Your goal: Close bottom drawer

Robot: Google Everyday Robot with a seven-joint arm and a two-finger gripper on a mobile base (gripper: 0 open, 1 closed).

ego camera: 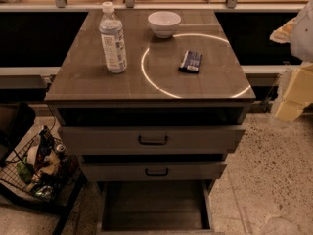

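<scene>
The grey-brown cabinet fills the middle of the camera view. Its bottom drawer is pulled far out toward me, and I look down into its plain empty tray. The drawer's front and handle are cut off by the lower edge of the view. Above it are the middle drawer and the wider top drawer, each with a small black bar handle and each slightly out. My gripper is a pale shape at the right edge, well above the cabinet top. It is well above and to the right of the bottom drawer and touches nothing.
On the cabinet top stand a water bottle, a white bowl and a dark snack packet. A black wire basket full of packets sits on the floor at the left. Speckled floor lies to the right.
</scene>
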